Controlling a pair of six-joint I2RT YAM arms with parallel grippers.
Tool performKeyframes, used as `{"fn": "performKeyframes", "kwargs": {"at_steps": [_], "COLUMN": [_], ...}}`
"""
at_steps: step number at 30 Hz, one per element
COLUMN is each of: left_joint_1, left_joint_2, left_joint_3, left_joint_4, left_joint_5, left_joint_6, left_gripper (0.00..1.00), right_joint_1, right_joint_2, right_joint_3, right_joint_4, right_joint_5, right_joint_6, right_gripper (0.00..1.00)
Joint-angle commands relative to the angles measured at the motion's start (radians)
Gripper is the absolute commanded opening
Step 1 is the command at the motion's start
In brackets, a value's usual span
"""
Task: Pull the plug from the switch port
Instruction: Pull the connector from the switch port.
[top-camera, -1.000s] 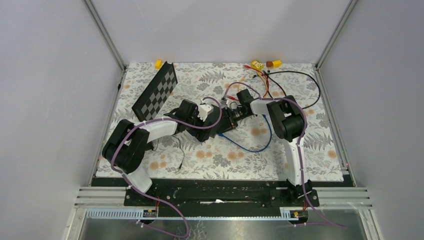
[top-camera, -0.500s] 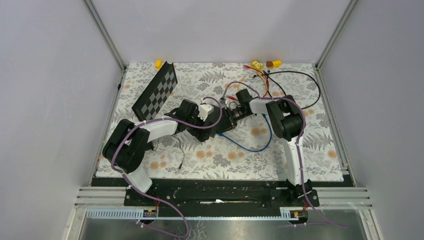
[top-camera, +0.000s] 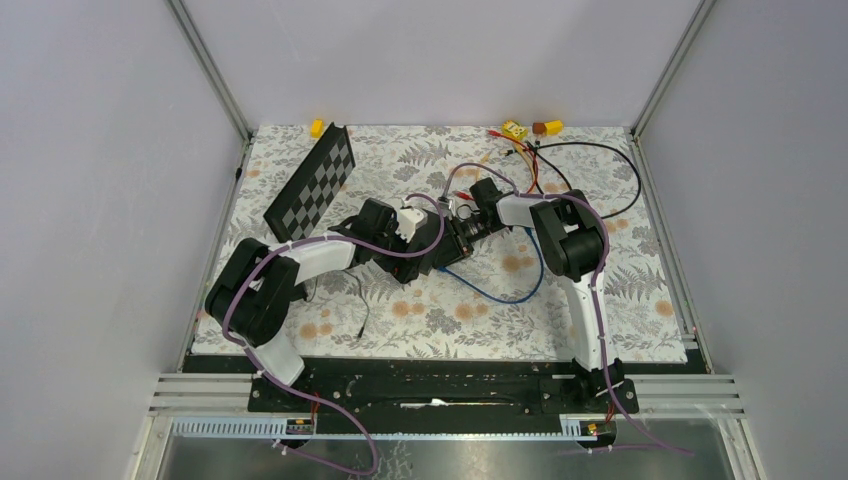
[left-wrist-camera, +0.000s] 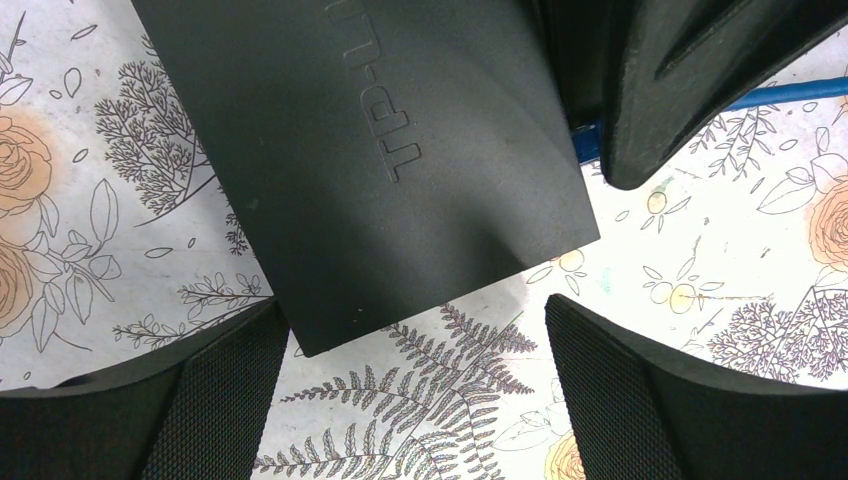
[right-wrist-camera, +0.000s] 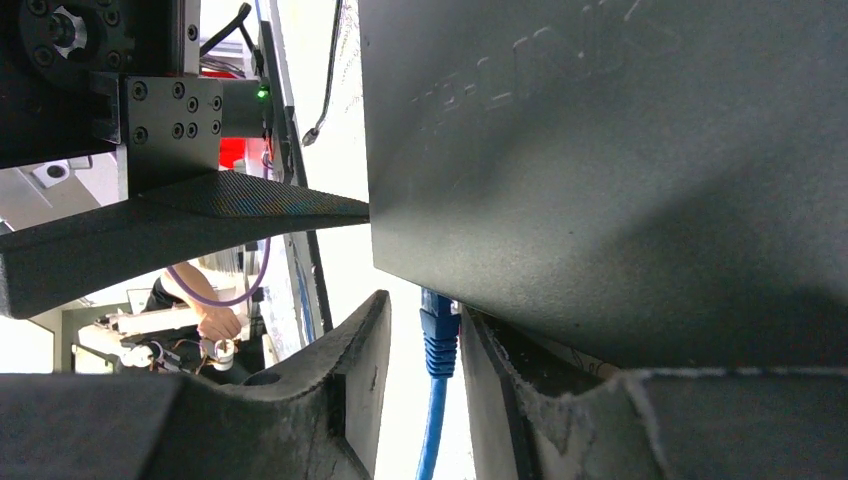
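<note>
The switch (left-wrist-camera: 380, 150) is a flat matte-black box lying on the floral mat; it also shows in the right wrist view (right-wrist-camera: 620, 170). A blue plug (right-wrist-camera: 438, 340) sits in its port edge, and the blue cable (right-wrist-camera: 432, 440) hangs from it. My right gripper (right-wrist-camera: 425, 400) is open around the plug: one finger lies against it, the other stands apart. My left gripper (left-wrist-camera: 415, 400) is open at the switch's near corner, with its fingers (left-wrist-camera: 215, 400) on either side over the mat. In the top view both grippers meet mid-table, the left gripper (top-camera: 432, 240) beside the right gripper (top-camera: 462, 235).
A black-and-grey chequered board (top-camera: 312, 185) lies at the back left. Yellow blocks (top-camera: 515, 130) with red clips and a looping black cable (top-camera: 600, 170) lie at the back right. The blue cable loops (top-camera: 500, 295) toward the front. A thin black wire (top-camera: 360, 310) lies near the left arm.
The right arm has shifted slightly to the left toward the switch. The left arm has not visibly moved.
</note>
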Motion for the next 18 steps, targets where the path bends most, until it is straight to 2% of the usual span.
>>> {"fn": "performKeyframes", "kwargs": {"at_steps": [1, 10, 18], "left_joint_1": [-0.007, -0.008, -0.008], "left_joint_2": [0.010, 0.009, 0.007], "left_joint_3": [0.039, 0.036, 0.035], "left_joint_4": [-0.003, -0.003, -0.001], "left_joint_5": [0.025, 0.023, 0.018], "left_joint_6": [0.001, 0.003, 0.004], "left_gripper": [0.99, 0.99, 0.99], "right_joint_1": [0.023, 0.024, 0.024], "right_joint_2": [0.051, 0.050, 0.040], "right_joint_3": [-0.052, -0.058, -0.066], "right_joint_4": [0.028, 0.063, 0.085], "right_joint_5": [0.226, 0.255, 0.269], "right_joint_6": [-0.003, 0.048, 0.063], "right_gripper": [0.39, 0.35, 0.22]}}
